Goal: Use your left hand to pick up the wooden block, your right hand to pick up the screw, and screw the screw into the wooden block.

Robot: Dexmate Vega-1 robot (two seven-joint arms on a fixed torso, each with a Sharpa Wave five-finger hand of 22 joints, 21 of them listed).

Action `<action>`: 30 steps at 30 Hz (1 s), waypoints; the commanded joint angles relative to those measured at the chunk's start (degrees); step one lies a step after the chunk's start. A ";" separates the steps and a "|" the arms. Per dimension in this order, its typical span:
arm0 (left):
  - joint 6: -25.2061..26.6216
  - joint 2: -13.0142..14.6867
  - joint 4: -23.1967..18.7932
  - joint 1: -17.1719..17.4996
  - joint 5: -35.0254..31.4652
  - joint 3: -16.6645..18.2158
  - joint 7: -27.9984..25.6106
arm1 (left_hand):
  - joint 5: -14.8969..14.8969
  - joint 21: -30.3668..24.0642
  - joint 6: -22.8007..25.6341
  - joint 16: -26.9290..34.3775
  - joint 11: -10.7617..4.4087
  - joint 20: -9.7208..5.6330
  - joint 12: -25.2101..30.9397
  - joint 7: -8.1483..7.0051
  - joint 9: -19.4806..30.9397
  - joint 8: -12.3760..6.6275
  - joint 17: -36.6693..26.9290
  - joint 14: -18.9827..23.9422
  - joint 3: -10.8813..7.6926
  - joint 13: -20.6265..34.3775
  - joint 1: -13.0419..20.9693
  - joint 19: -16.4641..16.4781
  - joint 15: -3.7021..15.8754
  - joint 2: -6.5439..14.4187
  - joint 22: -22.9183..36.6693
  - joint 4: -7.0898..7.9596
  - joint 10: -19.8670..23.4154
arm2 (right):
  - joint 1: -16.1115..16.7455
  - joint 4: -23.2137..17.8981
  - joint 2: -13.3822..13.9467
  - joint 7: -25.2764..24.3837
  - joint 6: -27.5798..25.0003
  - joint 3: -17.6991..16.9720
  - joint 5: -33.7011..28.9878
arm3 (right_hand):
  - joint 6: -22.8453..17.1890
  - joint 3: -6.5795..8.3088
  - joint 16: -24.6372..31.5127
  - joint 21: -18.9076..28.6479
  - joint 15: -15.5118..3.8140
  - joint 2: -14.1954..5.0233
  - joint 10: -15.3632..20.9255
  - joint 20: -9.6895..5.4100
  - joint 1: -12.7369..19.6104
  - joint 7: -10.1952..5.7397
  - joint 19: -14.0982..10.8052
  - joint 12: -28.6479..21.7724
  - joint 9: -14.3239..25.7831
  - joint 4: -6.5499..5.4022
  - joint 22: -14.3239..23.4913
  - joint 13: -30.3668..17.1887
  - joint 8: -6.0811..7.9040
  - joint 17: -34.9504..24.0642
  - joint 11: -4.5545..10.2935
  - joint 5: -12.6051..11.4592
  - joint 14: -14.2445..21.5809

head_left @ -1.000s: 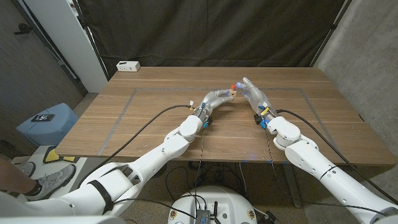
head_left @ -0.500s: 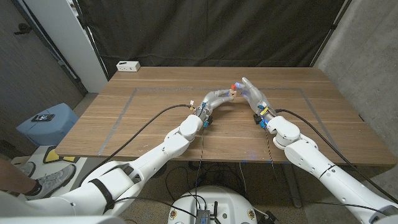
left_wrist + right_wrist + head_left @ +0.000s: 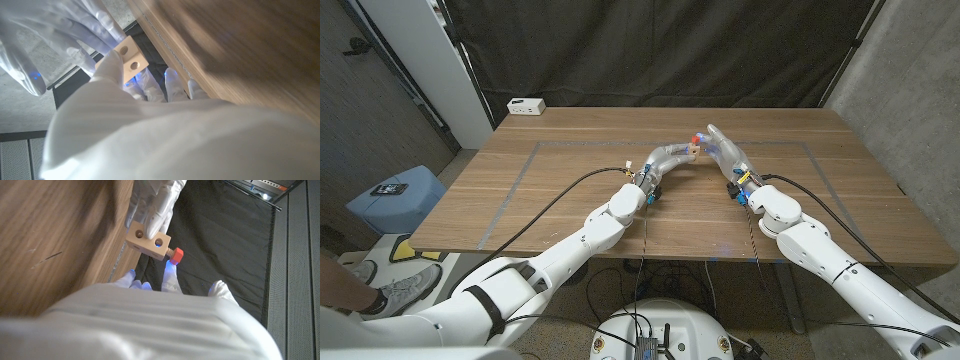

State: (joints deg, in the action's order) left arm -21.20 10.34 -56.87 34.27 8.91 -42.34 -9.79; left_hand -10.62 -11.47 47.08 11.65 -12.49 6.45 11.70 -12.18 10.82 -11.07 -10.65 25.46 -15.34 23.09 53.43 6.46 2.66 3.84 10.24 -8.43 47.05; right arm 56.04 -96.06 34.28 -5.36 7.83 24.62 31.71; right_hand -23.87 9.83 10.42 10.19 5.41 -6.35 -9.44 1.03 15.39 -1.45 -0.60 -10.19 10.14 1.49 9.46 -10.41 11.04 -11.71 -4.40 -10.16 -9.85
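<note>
Wooden block (image 3: 147, 243) sits above the middle of the counter (image 3: 560, 190), pinched in the left hand (image 3: 667, 158). Its two holes face the wrist cameras. Just right, the red-headed screw (image 3: 175, 255) stands in the block's end, and the right hand's (image 3: 728, 150) fingertips (image 3: 171, 269) are close to it.

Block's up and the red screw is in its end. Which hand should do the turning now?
Right, probably. The left hand grips the wooden block above the table, so it is busy as the holder. The screw sticks out of the block's end, with the right hand's fingertips right next to its red head.
</note>
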 commanded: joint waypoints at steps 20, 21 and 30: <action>1.55 0.33 -2.08 1.05 0.61 0.06 -0.19 | -0.27 -0.18 0.57 0.09 -0.13 0.45 0.13 0.10 0.15 -0.51 -0.25 0.02 -0.56 0.11 -0.22 0.06 4.92 0.15 0.24 0.01 -0.11 | 1.19 -1.93 1.12 -0.44 -0.71 -0.48 0.49 | -2.23 0.71 0.93 1.14 -1.44 -0.29 -0.68 0.80 0.03 -0.44 -2.07 -0.76 0.09 0.44 0.22 -0.03 0.34 0.16 0.54 -0.02 -2.70; 1.50 0.30 -2.01 1.03 0.60 0.05 -0.20 | -0.26 -0.18 0.57 0.10 -0.12 0.47 0.13 0.10 0.15 -0.51 -0.25 0.02 -0.56 0.11 -0.24 0.05 4.93 0.15 0.24 0.02 -0.12 | 1.14 -1.79 1.26 -0.21 -0.40 -0.40 0.19 | -2.26 0.72 0.94 1.14 -1.44 -0.29 -0.66 0.79 0.04 -0.46 -2.09 -0.77 0.09 0.46 0.22 -0.03 0.35 0.17 0.56 -0.02 -2.68; 1.45 0.19 -1.79 0.91 0.61 -0.03 -0.09 | -0.28 -0.18 0.59 0.12 -0.13 0.43 0.15 0.10 0.15 -0.52 -0.26 0.04 -0.62 0.09 -0.19 0.05 4.89 0.19 0.24 -0.02 -0.16 | 1.40 -2.18 1.52 -0.38 -0.68 -0.60 0.35 | -2.85 0.91 1.00 1.14 -1.90 -0.41 -0.51 0.79 0.12 -0.68 -2.38 -0.83 0.09 0.62 0.21 -0.02 0.38 0.24 1.04 -0.03 -2.47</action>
State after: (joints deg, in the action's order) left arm -19.88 10.65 -58.69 35.14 9.41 -42.31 -10.02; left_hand -10.59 -11.47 47.32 11.65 -12.49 6.45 11.70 -12.19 10.81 -11.08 -10.81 25.46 -15.39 23.09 53.44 6.46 2.66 3.83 10.24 -8.38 47.05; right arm 57.03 -97.60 35.39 -5.45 7.49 24.30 31.94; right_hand -25.91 10.30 10.86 10.86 4.17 -6.35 -9.93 1.96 15.40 -2.05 -2.39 -10.42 10.14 1.97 9.46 -10.41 11.04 -11.45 -3.84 -10.16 -9.85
